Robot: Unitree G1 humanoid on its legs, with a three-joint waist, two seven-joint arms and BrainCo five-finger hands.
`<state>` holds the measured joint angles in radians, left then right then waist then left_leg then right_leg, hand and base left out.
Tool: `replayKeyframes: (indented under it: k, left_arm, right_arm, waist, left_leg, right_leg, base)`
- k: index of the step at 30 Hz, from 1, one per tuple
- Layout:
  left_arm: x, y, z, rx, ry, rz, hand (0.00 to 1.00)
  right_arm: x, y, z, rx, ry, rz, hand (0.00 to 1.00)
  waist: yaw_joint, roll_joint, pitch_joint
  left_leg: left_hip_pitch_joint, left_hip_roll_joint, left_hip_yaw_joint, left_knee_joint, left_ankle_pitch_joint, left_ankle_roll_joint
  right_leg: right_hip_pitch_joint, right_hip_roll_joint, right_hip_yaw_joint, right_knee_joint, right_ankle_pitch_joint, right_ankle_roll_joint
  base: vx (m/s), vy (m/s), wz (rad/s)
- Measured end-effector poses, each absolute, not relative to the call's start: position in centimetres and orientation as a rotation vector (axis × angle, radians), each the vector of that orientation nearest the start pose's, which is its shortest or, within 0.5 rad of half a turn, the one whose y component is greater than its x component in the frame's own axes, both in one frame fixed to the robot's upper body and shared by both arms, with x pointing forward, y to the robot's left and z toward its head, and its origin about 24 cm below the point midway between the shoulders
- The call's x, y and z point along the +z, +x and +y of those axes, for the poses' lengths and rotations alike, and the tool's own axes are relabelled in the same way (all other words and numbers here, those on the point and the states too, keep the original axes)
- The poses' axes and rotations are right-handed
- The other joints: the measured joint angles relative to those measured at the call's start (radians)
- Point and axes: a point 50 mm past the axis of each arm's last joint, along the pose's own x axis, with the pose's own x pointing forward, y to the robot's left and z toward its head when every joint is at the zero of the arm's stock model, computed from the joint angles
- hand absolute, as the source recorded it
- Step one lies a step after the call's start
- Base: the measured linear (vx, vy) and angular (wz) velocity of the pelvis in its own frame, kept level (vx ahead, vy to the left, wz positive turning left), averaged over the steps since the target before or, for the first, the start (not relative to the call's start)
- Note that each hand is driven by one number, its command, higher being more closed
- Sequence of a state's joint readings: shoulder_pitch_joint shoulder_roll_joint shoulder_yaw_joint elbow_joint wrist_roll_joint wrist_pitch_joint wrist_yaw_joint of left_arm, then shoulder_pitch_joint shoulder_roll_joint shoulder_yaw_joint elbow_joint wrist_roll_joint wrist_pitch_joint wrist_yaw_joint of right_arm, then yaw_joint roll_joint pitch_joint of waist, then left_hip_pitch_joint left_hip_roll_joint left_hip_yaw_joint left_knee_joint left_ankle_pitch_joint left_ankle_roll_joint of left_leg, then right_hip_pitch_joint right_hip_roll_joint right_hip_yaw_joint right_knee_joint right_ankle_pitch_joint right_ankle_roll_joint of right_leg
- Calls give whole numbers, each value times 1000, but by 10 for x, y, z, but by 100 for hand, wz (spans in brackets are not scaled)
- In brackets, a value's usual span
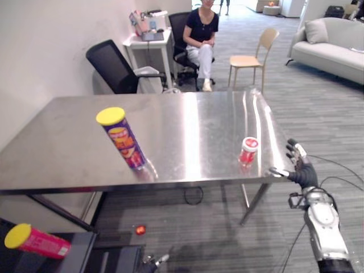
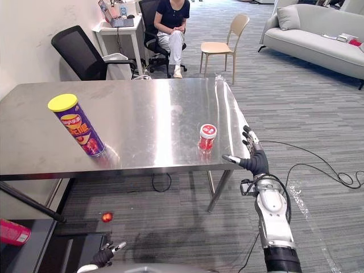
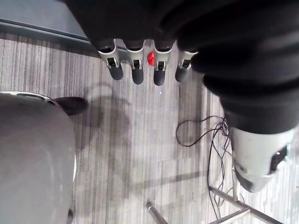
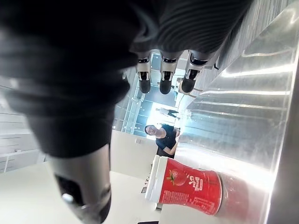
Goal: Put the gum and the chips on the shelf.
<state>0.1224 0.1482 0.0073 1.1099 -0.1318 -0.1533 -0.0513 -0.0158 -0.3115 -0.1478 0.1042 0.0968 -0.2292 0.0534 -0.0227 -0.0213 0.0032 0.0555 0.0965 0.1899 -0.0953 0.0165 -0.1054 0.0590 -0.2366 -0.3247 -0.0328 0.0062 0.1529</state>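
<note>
A small red gum tub (image 1: 248, 151) with a white lid stands near the right front of the steel table (image 1: 187, 119). A purple chips can (image 1: 124, 139) with a yellow lid stands at the left front. My right hand (image 1: 300, 165) is open, fingers straight, just off the table's right front corner and to the right of the gum (image 4: 187, 186), not touching it. My left hand (image 2: 105, 255) hangs low below the table, open, its fingers (image 3: 137, 70) pointing at the floor. A pink can (image 1: 37, 240) with a yellow lid stands on the dark shelf (image 1: 79, 250) at the lower left.
A small red object (image 1: 140, 230) lies on the carpet under the table's front edge. Behind the table are a black office chair (image 1: 114, 65), a seated person (image 1: 202, 34), a white desk (image 1: 149, 40), a wooden chair (image 1: 253, 57) and a sofa (image 1: 333, 48).
</note>
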Motion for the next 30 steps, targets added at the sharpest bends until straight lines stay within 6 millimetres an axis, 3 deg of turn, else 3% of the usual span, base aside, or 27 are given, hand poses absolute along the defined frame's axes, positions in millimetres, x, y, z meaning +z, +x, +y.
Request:
replayKeyframes:
  k: [14,20,30]
  left_arm:
    - [-158,88,211,143,-5,1022,0]
    - [-157,89,211,147,-7,1019,0]
    - [-156,90,214,161,-1,1014,0]
  right_arm:
    - [71,286,-242,-140,-193,-162,0]
    - [67,295,-241,-147,-184,-135,0]
    - [76,309,-221,-87,-168,-170,0]
  waist:
    - [9,0,53]
    - [27,0,53]
    - [32,-11,64]
  left_leg:
    - [-5,0,11,-1,0,0]
    - [-16,0,11,0,0,0]
    - [-15,0,8,-6,0,0]
  right_leg:
    - [-7,2,8,-2,1,-1]
    - [-18,2,7,-2,1,-2]
    - [-13,2,3,-7,1,-2]
  base:
    - [2,-1,-1]
    - [2,-1,1]
    - [0,0,0]
